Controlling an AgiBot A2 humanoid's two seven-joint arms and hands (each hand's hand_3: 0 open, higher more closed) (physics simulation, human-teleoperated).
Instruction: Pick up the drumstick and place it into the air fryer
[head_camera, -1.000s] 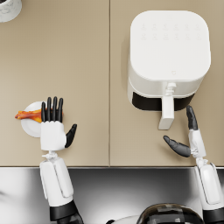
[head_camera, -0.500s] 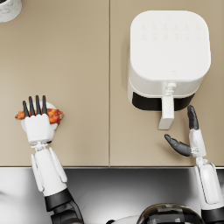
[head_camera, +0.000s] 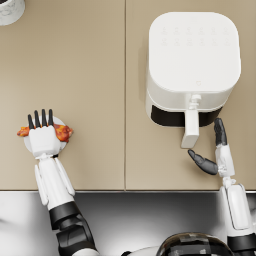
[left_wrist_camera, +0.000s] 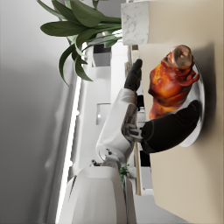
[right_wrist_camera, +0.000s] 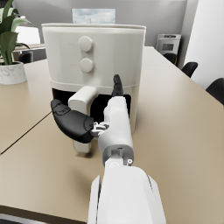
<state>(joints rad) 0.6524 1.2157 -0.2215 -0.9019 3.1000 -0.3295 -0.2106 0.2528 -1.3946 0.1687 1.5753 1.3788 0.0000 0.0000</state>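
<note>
1. Closest to the robot, its left hand (head_camera: 44, 140) lies over a small white plate (head_camera: 27, 145) near the front edge of the tan table (head_camera: 90, 90). Its fingers are stretched forward over the food, and the thumb curls alongside.
2. The drumstick (left_wrist_camera: 170, 85), glazed red-brown, lies on that plate under the hand. In the left wrist view the dark thumb (left_wrist_camera: 173, 127) presses against its meaty end, but I cannot tell whether the hand has truly clasped it.
3. Over on the other side, the right hand (head_camera: 215, 155) hangs released, holding nothing, thumb spread wide from the fingers, just beside the air fryer handle (head_camera: 190, 128).
4. Beyond it stands the white air fryer (head_camera: 192, 65), its drawer shut with a dark panel showing.
5. Farthest off, a marbled white plant pot (head_camera: 10, 9) sits at the table's far left corner.
</note>
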